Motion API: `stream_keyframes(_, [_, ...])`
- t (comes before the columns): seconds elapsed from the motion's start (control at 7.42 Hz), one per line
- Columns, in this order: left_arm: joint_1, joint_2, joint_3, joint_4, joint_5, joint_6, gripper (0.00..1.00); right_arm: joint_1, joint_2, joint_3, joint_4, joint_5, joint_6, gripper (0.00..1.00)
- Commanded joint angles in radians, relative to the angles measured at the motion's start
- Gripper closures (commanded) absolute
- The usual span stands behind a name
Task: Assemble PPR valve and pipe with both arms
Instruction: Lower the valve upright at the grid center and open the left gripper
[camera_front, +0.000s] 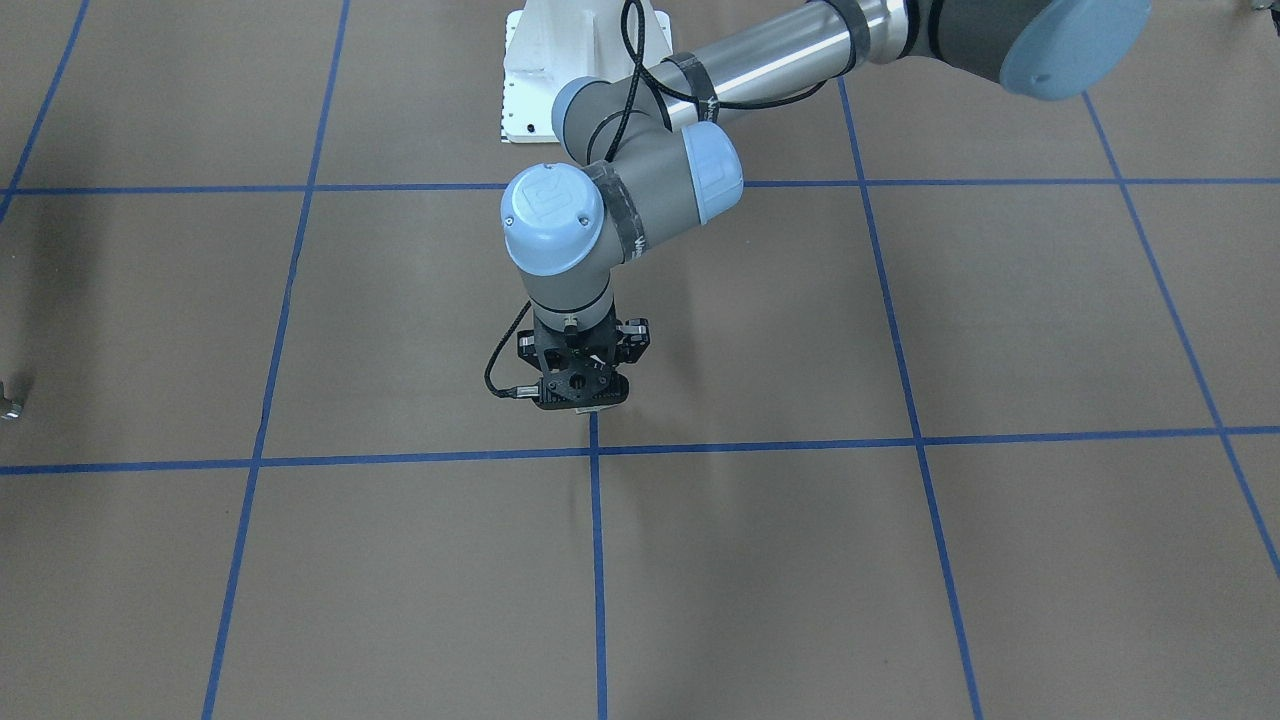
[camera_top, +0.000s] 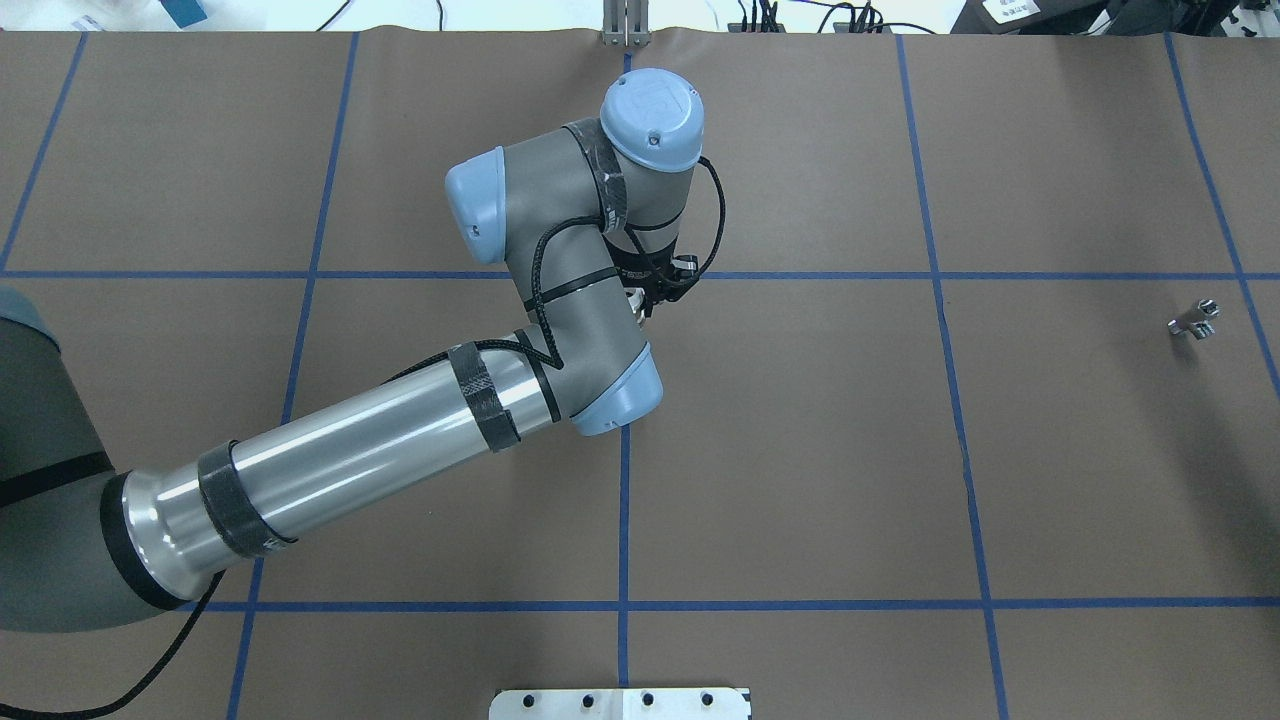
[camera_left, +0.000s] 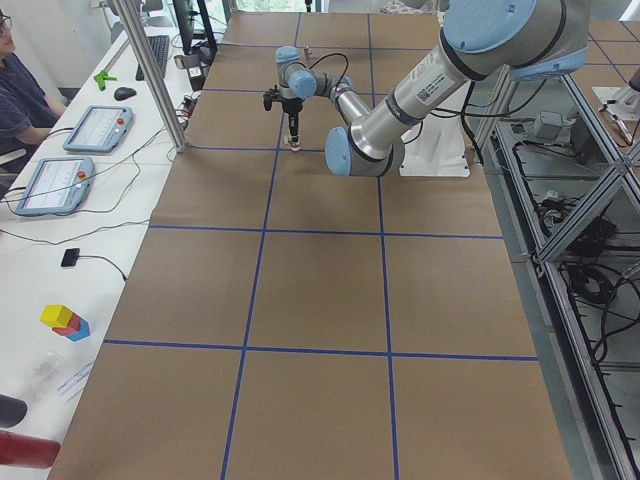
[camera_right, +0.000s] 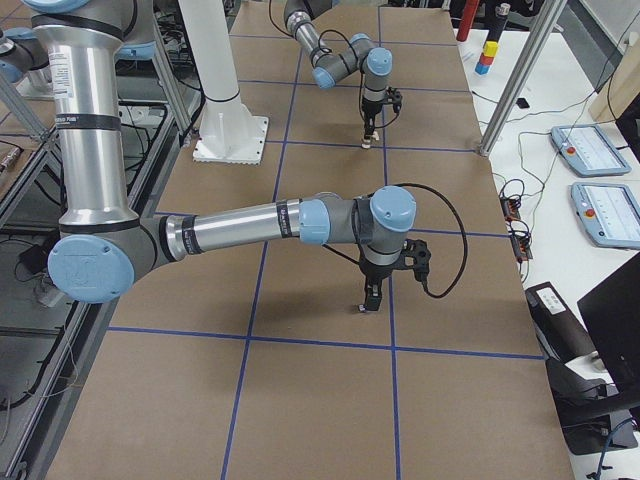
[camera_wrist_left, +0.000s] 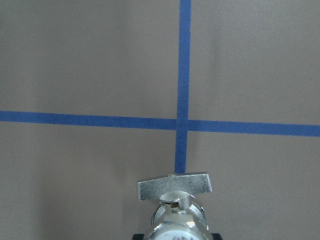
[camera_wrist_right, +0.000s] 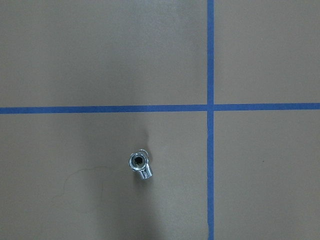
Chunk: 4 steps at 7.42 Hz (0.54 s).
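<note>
left wrist-mounted view: left jaws closed on the ppr valve (camera_wrist_left: 176, 212), black fingertips (camera_wrist_left: 215, 237) just showing on either side of its white collar at the bottom edge. flat lever lies crosswise, on the side toward a tape crossing (camera_wrist_left: 184, 123) on the desk beyond. cannot tell whether the valve touches the desk or hangs just clear. right jaws appear only in the exterior right view, pointing down at the end of the right arm (camera_right: 240, 225); cannot tell how far open they are or whether they hold anything. the pipe (camera_wrist_right: 139, 165) is on the desk below the right wrist camera, off-centre, standing about upright with its dark bore facing up, beside a second crossing. overhead it sits near the desk's right edge, well apart from the valve, to the robot's right of the left jaws; right arm plainly the nearer one. judgement: next the left jaws open and let go of the valve, later comes a downward grasp by the right jaws across the pipe's upright axis, then the two parts brought together. left arm (camera_top: 350, 450) reaches over the desk's middle. desk (camera_top: 800, 450) is brown paper ruled in blue tape, white base pedestal (camera_front: 540, 60) at the robot's side. around: operator (camera_left: 15, 80) at a side bench with tablets (camera_left: 95, 128), coloured blocks (camera_left: 63, 320), metal frame posts.
</note>
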Motion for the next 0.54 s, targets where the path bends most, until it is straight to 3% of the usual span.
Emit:
stream_keyframes(0.0, [0.002,0.001,0.000,-0.003,0.000,0.002,1.00,0.000,0.000,-0.001,0.000,-0.002,0.000,0.00])
stream_keyframes(0.4, [0.002,0.014,-0.002,0.001,0.005,0.057,0.00,0.000,0.002,-0.004,0.000,-0.002,0.000,0.00])
